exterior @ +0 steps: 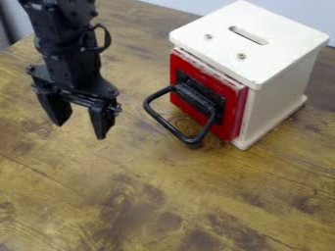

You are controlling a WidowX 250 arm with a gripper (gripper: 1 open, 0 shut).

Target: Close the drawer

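Drawer (228, 106) sits right of the open claw (78, 115).

On my camera view the arm (72, 34) comes in from the top left, and its black gripper (78, 110) points down over the wood table (118, 196), fingers spread apart with a gap between them. To the right of it, well apart, I see the white box (256, 59), with a slot and two screws in its top. The red drawer (230, 113) sits in its front, slightly proud of the box. The black handle (164, 120) loops out from the drawer toward my gripper, the two not touching.
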